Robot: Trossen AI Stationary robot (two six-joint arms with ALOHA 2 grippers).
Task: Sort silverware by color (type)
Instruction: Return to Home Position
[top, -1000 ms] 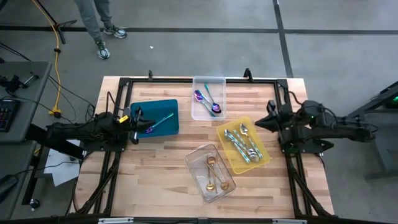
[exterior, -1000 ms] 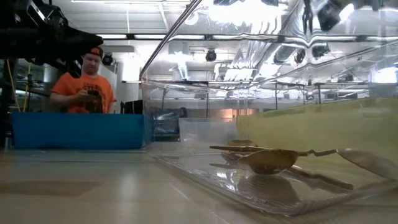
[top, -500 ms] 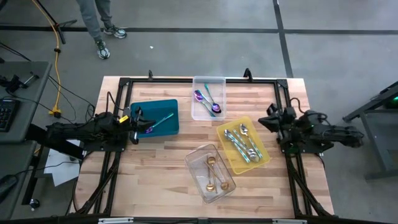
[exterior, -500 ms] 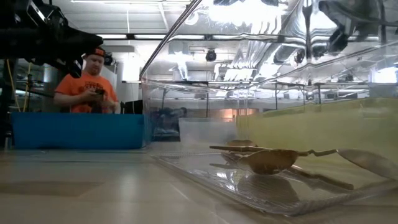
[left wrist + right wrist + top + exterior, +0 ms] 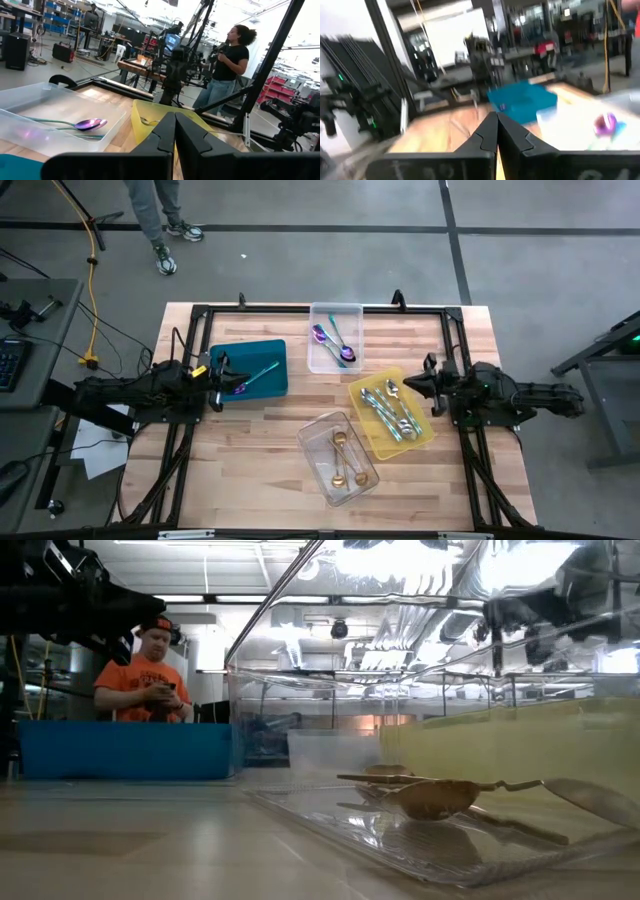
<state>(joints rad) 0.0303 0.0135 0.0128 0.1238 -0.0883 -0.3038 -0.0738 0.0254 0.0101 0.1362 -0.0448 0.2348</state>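
- In the clear tray [image 5: 321,422], near the middle of the tabletop [image 5: 250,450]: gold spoons [image 5: 341,460], lying flat. One gold spoon also shows close up in the low view.
- In the yellow tray [image 5: 422,432], just beside the clear one: silver pieces [image 5: 392,412], several overlapping, one with a teal tint.
- In the white bin [image 5: 345,312], at the far side: iridescent purple spoons [image 5: 343,352], plus a teal-handled piece.
- In the teal tray [image 5: 250,352], on the left: one teal-handled piece [image 5: 258,374] with a purple end.
- Loose silverware on the bare wood: none seen.
- Left jaws: closed tip to tip and holding nothing, at the teal tray's left edge on the left arm [image 5: 130,392], which is held well above the tabletop.
- Right jaws: pressed together and empty, by the yellow tray's right edge on the right arm [image 5: 520,392].
- Step in hand, as a judgement: sorting is nearly complete, with one piece left in the teal tray.
- Next move calls for: reaching the left jaws into the teal tray for the last piece.
- Hard to make out: fork or spoon for each silver piece, and the exact count. The right wrist view is smeared. In the low view, tray walls hide the teal and yellow trays' contents.
- Beyond the tabletop: a person in an orange shirt [image 5: 145,680].
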